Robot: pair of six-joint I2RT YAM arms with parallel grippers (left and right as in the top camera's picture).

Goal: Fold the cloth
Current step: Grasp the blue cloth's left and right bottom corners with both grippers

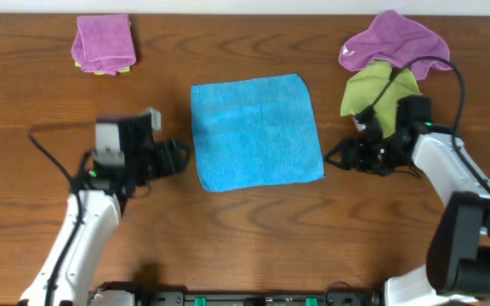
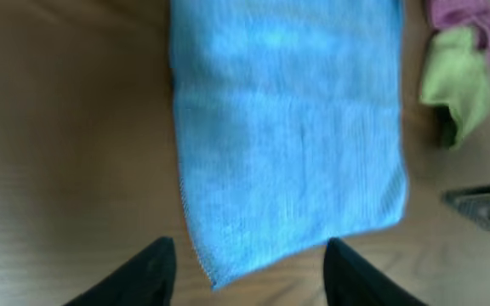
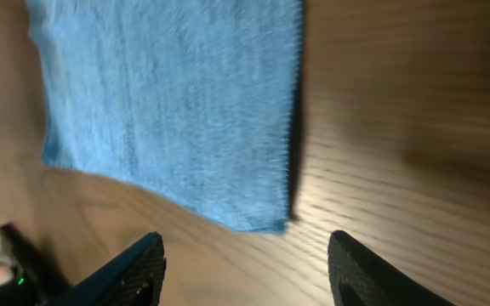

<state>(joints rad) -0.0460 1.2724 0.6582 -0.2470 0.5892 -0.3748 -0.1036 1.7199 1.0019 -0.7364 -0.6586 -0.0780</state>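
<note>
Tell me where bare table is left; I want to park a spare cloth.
Bare table: the far strip between the folded purple cloth and the crumpled purple cloth, and the near strip below the blue cloth. Crowded: beside the blue cloth, by the left tool and right tool, and around the yellow-green cloth.

The cloth point(image 2: 287, 127) lies flat on the table point(image 2: 66, 153), filling the upper middle of the view. Its near corner points down between the two dark fingers point(image 2: 151, 276) of the left gripper point(image 2: 249, 280), which stand wide apart at the bottom edge and hold nothing. A faint crease runs across the cloth. At the upper right a green cloth point(image 2: 459, 81) lies crumpled, touching a purple cloth point(image 2: 466, 15) above it. A dark, blurred shape point(image 2: 487, 208) juts in at the right edge.
</note>
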